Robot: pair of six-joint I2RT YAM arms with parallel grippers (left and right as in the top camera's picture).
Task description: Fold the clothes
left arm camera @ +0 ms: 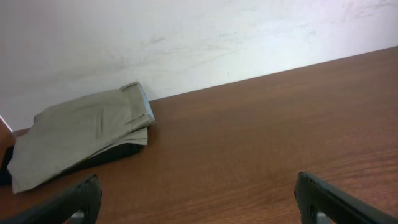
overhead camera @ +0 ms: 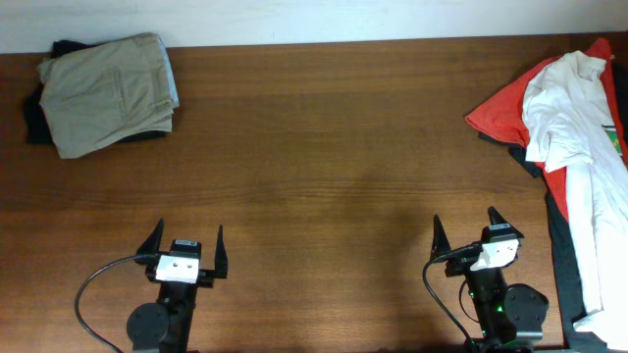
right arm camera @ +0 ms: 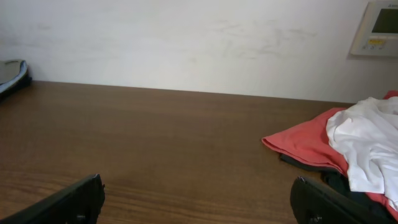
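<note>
The khaki-beige trousers [overhead camera: 110, 93] lie folded in a compact stack at the table's far left corner, on top of a black garment. They also show in the left wrist view [left arm camera: 81, 134]. My left gripper [overhead camera: 186, 247] is open and empty near the front edge, far from the trousers; its fingertips frame the bottom of the left wrist view [left arm camera: 198, 196]. My right gripper [overhead camera: 464, 229] is open and empty near the front edge at the right, as the right wrist view [right arm camera: 198, 198] shows.
A black garment [overhead camera: 39, 123] sticks out under the trousers. A red cloth [overhead camera: 502, 110] and a white T-shirt [overhead camera: 569, 127] lie heaped at the right edge over dark cloth [overhead camera: 561, 255]. A white wall runs behind the table.
</note>
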